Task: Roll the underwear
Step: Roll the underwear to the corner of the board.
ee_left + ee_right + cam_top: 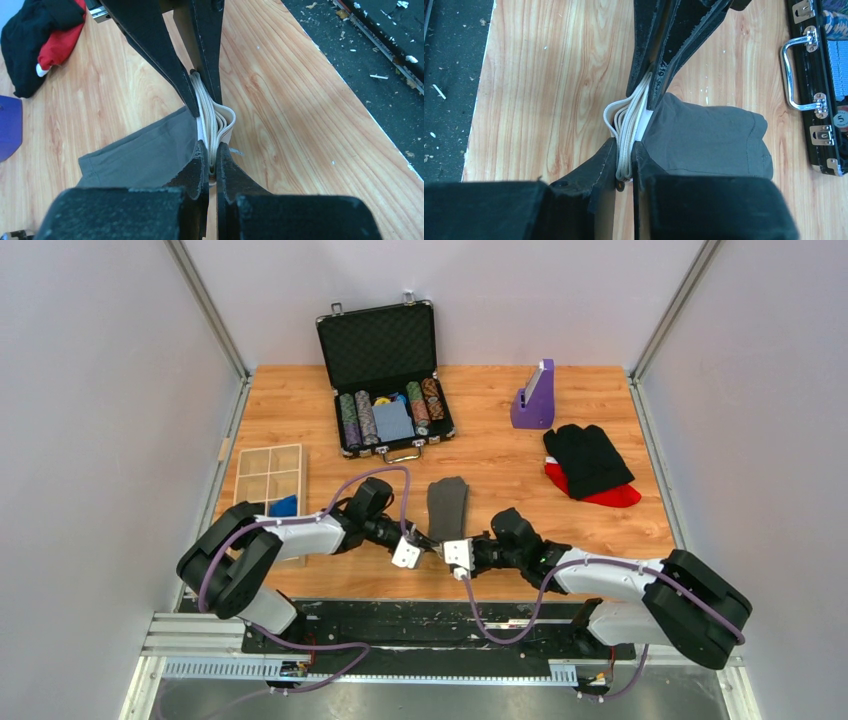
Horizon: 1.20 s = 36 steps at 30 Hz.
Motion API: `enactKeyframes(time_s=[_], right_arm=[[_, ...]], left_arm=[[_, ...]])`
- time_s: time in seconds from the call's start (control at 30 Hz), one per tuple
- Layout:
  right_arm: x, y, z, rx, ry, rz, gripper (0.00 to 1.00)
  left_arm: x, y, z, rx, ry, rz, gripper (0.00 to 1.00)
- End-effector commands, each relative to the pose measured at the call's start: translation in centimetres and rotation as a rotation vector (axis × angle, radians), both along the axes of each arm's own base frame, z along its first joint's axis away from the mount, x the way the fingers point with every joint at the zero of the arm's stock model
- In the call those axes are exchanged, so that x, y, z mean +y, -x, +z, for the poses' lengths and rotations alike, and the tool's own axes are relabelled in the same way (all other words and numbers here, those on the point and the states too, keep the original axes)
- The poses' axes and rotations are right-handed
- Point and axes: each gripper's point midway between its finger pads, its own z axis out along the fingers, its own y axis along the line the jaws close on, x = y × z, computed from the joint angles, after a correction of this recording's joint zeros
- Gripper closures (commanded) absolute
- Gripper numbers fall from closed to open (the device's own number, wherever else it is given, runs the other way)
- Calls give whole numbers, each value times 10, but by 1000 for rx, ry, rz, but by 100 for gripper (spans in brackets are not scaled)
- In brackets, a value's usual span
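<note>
The underwear (pixel 447 505) is a charcoal-grey folded garment lying on the wooden table, its pale cream waistband at the near end. My left gripper (pixel 427 542) and right gripper (pixel 445 546) meet at that near end. In the left wrist view the left gripper (pixel 212 152) is shut on the bunched waistband (pixel 216 122), with the grey cloth (pixel 142 155) to its left. In the right wrist view the right gripper (pixel 625 150) is shut on the same waistband (pixel 626 120), with the grey cloth (pixel 709 135) to its right. Each wrist view shows the other gripper's fingers pinching from the opposite side.
An open black poker-chip case (pixel 385 380) stands at the back; its handle shows in the right wrist view (pixel 796 75). A wooden compartment tray (pixel 270 480) is at the left. A purple holder (pixel 534 400) and a black garment on a red one (pixel 590 465) lie at the right.
</note>
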Motion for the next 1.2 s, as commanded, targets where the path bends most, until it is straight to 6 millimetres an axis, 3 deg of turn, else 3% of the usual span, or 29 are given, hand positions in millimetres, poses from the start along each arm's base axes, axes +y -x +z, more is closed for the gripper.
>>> enactKeyframes(time_s=[0.0,0.3,0.63,0.97,1.17], right_arm=[[-3,2,6,93,12,-57,97],[-9,11,30,446,-9,-113,100],[-19,41,15,611,105,-39,99],[-16,41,10,818,123,-187,100],[-22,24,19,784,43,-276,100]], left_arm=[[-7,-9,19,11,26,37,100],[2,-6,35,230,-34,202,100],[16,21,25,523,-158,287,100],[17,32,20,715,-214,341,100],[16,27,17,822,-182,444,100]])
